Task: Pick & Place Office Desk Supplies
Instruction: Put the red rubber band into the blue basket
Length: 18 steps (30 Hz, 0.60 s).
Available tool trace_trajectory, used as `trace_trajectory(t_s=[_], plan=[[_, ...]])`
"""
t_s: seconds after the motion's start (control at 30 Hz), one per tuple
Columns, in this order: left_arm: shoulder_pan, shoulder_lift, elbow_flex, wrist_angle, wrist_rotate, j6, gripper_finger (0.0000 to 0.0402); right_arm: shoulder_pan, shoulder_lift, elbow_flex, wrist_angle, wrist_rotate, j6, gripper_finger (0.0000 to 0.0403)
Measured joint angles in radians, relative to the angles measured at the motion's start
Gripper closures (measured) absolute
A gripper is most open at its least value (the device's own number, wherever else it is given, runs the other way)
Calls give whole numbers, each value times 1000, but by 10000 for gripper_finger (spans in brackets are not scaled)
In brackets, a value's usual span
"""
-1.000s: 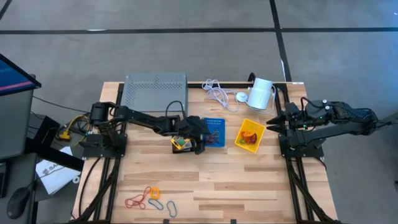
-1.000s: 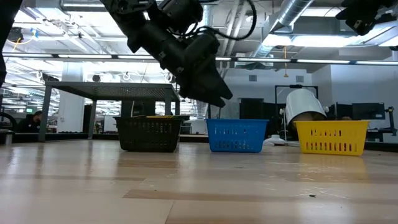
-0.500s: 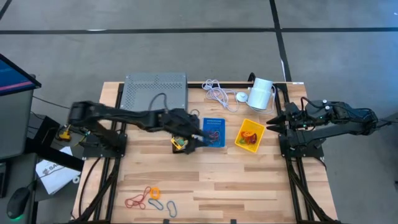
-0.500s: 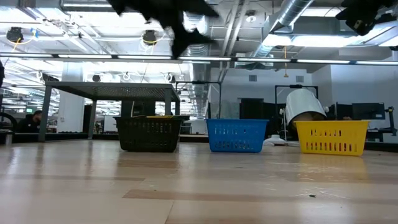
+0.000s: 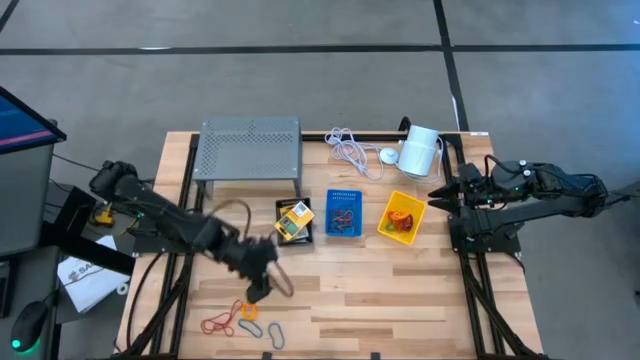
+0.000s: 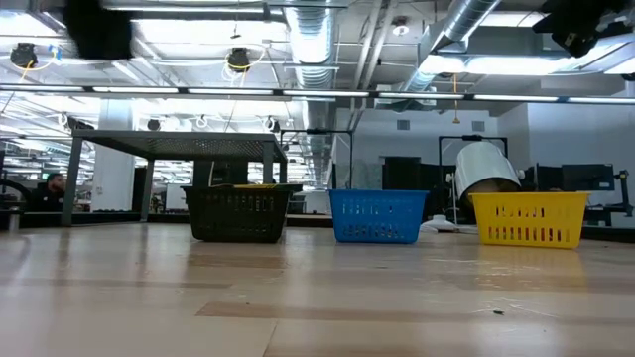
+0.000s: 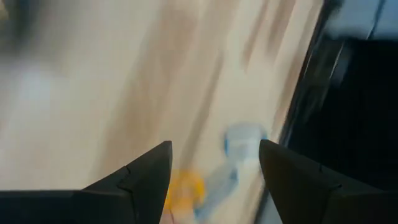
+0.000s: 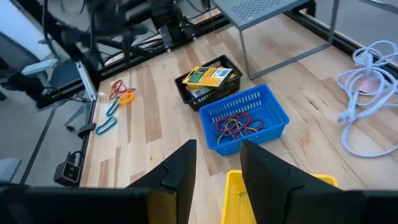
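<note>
My left gripper hangs open above the table's near left part, just short of the loose loops: red, orange and two bluish ones. Its wrist view shows the orange loop and a blue loop blurred below the empty fingers. The black bin holds yellow card packets, the blue bin holds coloured loops, and the yellow bin holds red and orange pieces. My right gripper waits open at the right edge, by the yellow bin.
A grey perforated stand is at the back left. A coiled white cable and a white cylinder lie at the back right. Bare wood lies between the bins and the near edge.
My left gripper has swung away from over the black bin toward the table's near left, rising out of the low view and turning as it went. It now hangs over the loose loops. The yellow packet lies in the black bin.
</note>
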Motion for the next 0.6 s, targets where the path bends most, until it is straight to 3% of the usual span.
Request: trace_trajectory(t_s=[0.4, 0.6], plan=[[-268, 258, -1, -94, 243, -278, 165, 0, 0, 0, 34, 18, 30, 282], [-351, 352, -1, -95, 243, -374, 165, 0, 0, 0, 57, 18, 59, 282]])
